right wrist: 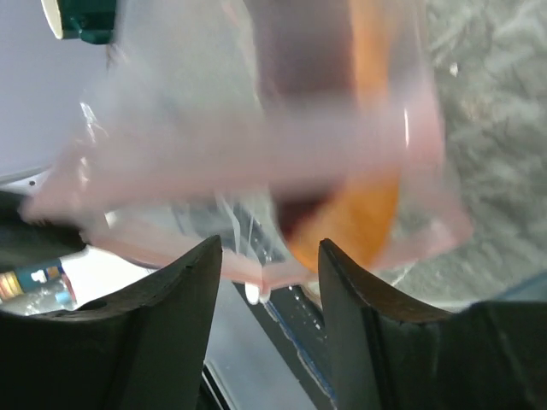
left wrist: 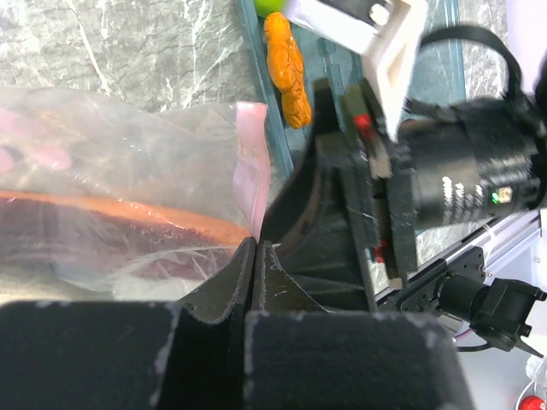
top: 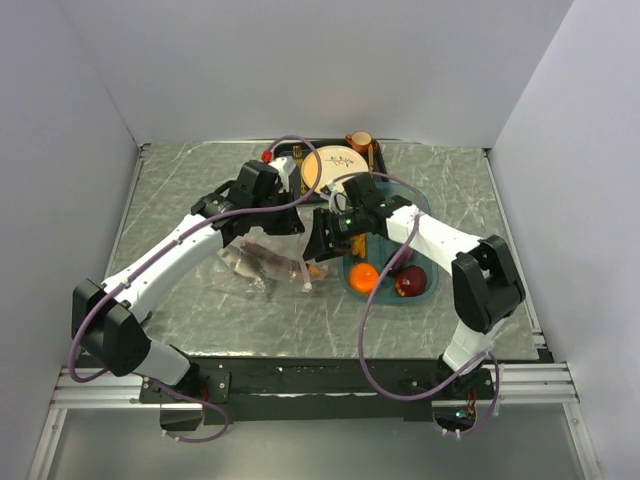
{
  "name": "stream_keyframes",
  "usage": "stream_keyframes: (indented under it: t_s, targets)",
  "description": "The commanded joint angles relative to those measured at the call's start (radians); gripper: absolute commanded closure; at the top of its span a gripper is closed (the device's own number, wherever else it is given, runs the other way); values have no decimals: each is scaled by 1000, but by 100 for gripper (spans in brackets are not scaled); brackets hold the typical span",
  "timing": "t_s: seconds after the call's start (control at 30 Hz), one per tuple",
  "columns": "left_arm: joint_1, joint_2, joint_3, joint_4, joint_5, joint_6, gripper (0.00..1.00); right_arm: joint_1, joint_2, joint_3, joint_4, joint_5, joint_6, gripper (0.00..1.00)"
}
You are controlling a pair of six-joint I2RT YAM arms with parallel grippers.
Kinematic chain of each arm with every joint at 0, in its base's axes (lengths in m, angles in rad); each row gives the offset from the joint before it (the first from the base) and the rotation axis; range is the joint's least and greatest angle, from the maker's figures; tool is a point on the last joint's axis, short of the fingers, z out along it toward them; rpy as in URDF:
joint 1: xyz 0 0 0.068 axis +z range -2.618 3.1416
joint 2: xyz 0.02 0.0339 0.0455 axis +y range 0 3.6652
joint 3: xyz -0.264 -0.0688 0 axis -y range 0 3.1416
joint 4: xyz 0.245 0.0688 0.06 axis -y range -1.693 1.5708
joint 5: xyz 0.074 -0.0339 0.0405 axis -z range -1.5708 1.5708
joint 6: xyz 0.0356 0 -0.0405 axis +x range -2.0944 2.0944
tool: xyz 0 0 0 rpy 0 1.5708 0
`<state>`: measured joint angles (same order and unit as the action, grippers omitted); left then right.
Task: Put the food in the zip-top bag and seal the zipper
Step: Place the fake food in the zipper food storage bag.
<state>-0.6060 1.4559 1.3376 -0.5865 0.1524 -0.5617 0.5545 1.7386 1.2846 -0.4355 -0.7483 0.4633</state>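
The clear zip-top bag [top: 262,262] lies left of centre, its pink zipper [left wrist: 253,154] running down to my left gripper [left wrist: 254,243], which is shut on the bag's mouth edge. Inside the bag are an orange piece [right wrist: 363,205] and a dark purple piece [right wrist: 299,51]. My right gripper [right wrist: 269,248] is open at the bag's mouth. A fold of the zipper [right wrist: 286,275] hangs between its fingers, touching neither. An orange [top: 363,277] and a red apple [top: 410,282] sit in the teal tray [top: 432,290]. An orange-yellow food piece [left wrist: 289,68] and a green apple [left wrist: 272,5] also show on the tray.
A cream-and-orange plate [top: 335,170] and a small cup [top: 358,142] stand on a dark tray at the back. The right arm's wrist [left wrist: 461,179] is close beside my left gripper. White walls enclose the table on three sides.
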Motion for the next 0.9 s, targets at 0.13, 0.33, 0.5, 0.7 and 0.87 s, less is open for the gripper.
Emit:
stream_keyframes:
  t_s: [0.13,0.33,0.5,0.7,0.87]
  targets:
    - [-6,-19,23,37,-1,8,99,-11,-181,-139,40,164,34,43]
    - [-5,-2,41,27,4,14,99,-13,-169,-162,35,144,15,44]
    - [-5,-8,40,28,-2,11,99,-13,-126,-157,35,103,24,45]
    - [-5,-5,41,28,-5,8,99,-11,-90,-168,78,70,52,51]
    - [-5,14,57,21,3,16,99,-2,-77,-179,89,49,60,51]
